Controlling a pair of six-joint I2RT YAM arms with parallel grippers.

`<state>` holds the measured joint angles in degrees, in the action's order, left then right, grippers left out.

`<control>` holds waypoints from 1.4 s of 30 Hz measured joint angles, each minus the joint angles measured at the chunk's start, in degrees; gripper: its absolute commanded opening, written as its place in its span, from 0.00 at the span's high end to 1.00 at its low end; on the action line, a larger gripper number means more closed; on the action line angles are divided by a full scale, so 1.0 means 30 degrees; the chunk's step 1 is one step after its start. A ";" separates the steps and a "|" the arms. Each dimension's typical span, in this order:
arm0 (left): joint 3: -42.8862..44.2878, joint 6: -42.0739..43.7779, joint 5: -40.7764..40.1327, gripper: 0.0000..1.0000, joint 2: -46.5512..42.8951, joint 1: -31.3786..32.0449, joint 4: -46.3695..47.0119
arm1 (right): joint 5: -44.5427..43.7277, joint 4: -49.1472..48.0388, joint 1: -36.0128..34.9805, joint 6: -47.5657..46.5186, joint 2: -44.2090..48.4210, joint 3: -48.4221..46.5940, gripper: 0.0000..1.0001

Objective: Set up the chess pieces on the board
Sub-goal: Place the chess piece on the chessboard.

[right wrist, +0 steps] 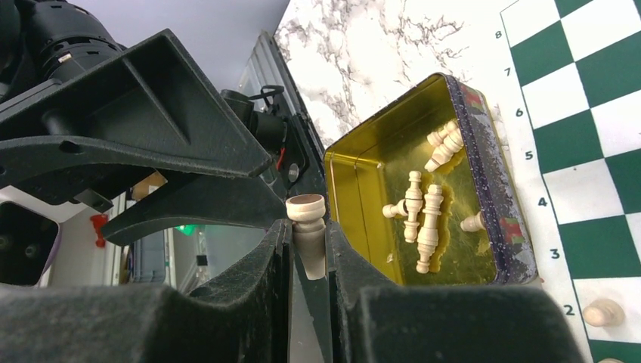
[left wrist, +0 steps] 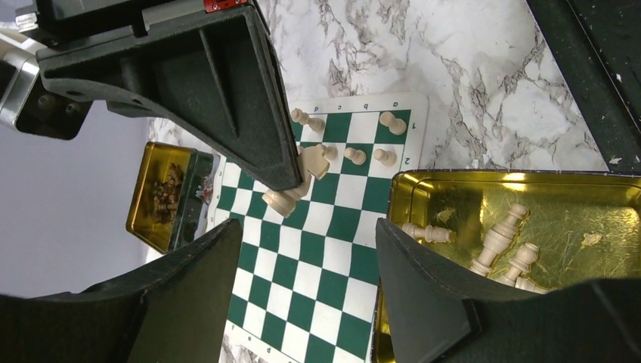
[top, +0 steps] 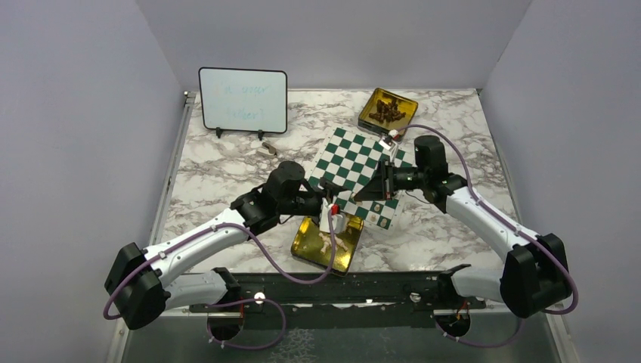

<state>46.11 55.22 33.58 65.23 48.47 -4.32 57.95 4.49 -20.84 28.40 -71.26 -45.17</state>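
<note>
The green-and-white board [top: 355, 162] lies in the middle of the table, and a few cream chess pieces [left wrist: 355, 155] stand along its near edge. My right gripper [right wrist: 308, 236] is shut on one cream piece [right wrist: 306, 208], base end pointing outward, and hovers over the board's near part [top: 376, 184]. My left gripper [left wrist: 308, 234] is open with nothing between its fingers. It hangs above the board edge beside the near gold tin [top: 344, 255]. Several more cream pieces [right wrist: 423, 215] lie in that tin.
A second gold tin [top: 407, 106] holding dark pieces stands beyond the board's far corner. A black-framed whiteboard [top: 243, 100] stands at the back left. The two grippers are close together over the board's near edge. Marble tabletop [top: 227, 170] surrounds the board.
</note>
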 measured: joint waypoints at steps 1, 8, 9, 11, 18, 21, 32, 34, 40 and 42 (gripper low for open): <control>0.0000 0.0087 -0.0007 0.34 0.0000 0.0015 -0.0022 | 0.0000 0.0007 -0.0124 -0.0007 -0.0080 -0.0051 0.84; 0.0022 0.0583 0.0000 0.38 0.0073 0.0138 -0.0073 | -0.0007 0.0036 -0.0998 0.0000 -0.0430 -0.0495 0.84; 0.0029 0.0627 0.0007 0.39 0.0117 0.0146 -0.0073 | -0.0007 0.0029 -0.1078 0.0007 -0.0444 -0.0539 0.84; 0.0058 0.0707 0.0007 0.41 0.0211 0.0182 -0.0153 | -0.0007 0.0029 -0.1209 0.0007 -0.0474 -0.0568 0.84; 0.0328 0.1078 0.0007 0.48 0.0685 0.0262 -0.0612 | -0.0007 0.0022 -0.1588 0.0007 -0.0561 -0.0568 0.84; 0.0408 0.1195 0.0000 0.48 0.0750 0.0262 -0.0619 | -0.0007 0.0022 -0.1727 0.0007 -0.0648 -0.0568 0.84; 0.0437 0.1311 0.0000 0.63 0.0765 0.0262 -0.0619 | -0.0007 -0.0146 -0.1931 0.0029 -0.0976 -0.0561 0.82; 0.0430 0.1231 0.0000 0.68 0.0765 0.0262 -0.0619 | -0.0007 -0.0270 -0.1938 0.0051 -0.0976 -0.0525 0.82; 0.0430 0.0743 -0.0204 0.81 0.0765 0.0255 -0.0750 | -0.0007 -0.0838 -0.1945 0.0248 -0.0984 -0.0277 0.78; 0.0430 0.0561 -0.0306 0.83 0.0765 0.0262 -0.0750 | -0.0044 -0.0976 -0.1945 0.0270 -0.0984 -0.0233 0.76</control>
<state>47.40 56.90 32.67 67.53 49.25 -6.57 57.82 1.56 -26.68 29.21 -74.22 -45.87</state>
